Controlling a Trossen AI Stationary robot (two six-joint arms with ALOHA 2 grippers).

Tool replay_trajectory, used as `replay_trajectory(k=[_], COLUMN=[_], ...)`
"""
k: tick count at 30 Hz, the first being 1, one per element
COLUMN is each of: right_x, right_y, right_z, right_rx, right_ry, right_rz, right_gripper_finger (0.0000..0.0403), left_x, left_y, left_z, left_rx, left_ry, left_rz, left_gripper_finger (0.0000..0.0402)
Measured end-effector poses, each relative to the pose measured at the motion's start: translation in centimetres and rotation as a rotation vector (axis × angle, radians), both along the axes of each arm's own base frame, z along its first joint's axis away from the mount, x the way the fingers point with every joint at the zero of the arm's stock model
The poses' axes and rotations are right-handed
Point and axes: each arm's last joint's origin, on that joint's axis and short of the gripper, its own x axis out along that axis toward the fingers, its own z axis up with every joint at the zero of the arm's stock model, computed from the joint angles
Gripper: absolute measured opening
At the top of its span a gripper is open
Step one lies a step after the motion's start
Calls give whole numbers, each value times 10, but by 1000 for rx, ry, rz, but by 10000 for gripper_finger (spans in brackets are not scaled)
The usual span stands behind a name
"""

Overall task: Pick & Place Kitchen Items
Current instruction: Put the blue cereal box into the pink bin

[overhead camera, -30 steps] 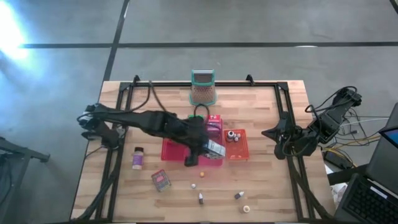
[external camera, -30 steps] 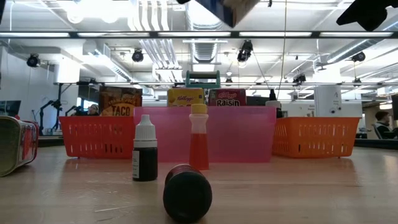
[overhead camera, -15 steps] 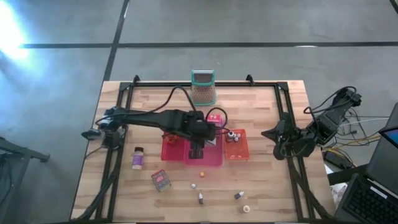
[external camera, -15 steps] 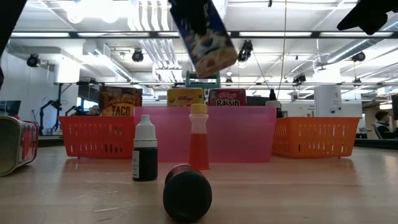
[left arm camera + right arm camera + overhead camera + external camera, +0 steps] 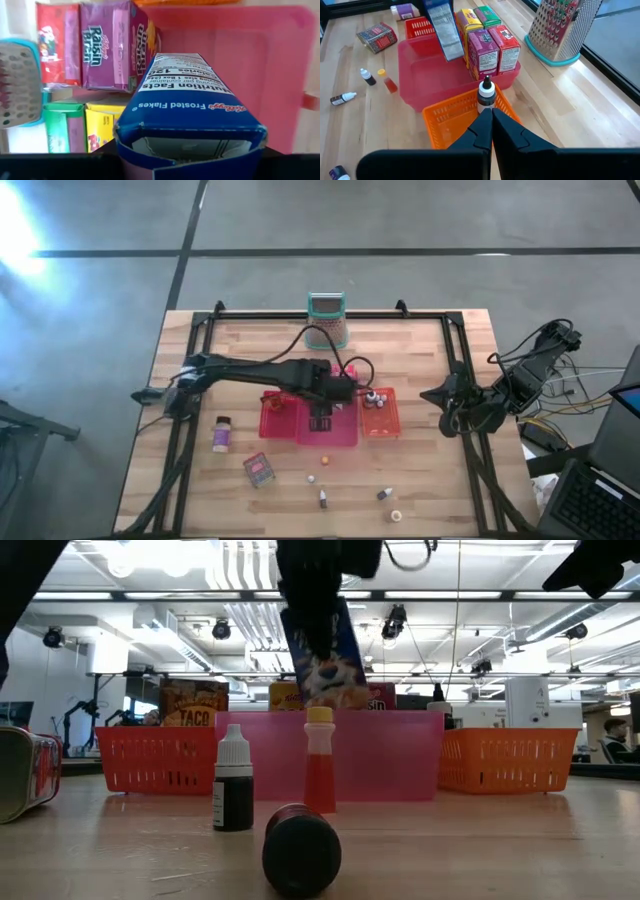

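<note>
Boxes: four (image 5: pixel 490 47) in pink tray (image 5: pixel 427 82)

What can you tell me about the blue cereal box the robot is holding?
The blue cereal box is a small cardboard carton reading Frosted Flakes, with a white Nutrition Facts panel on one side. One end flap looks partly open. The left gripper grips it from above, so it hangs a little tilted over the pink tray, touching nothing but the fingers. Beside it in the tray stand a purple Raisin Bran box, a red box, a yellow box and a green one.
</note>
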Motion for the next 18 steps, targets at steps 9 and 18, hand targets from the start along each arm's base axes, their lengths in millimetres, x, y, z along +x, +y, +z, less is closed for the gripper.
replay_trajectory(k=[9,18], right_x=[0,0], right_y=[0,0], right_z=[0,-1], right_rx=[0,0], right_ry=[1,5], right_rz=[0,3], right_gripper_finger=[8,8], left_x=[15,25], left_y=[4,6], left_z=[-37,-65], left_rx=[8,12], left_ry=[111,176], left_rz=[7,13], left_gripper_finger=[156,156])
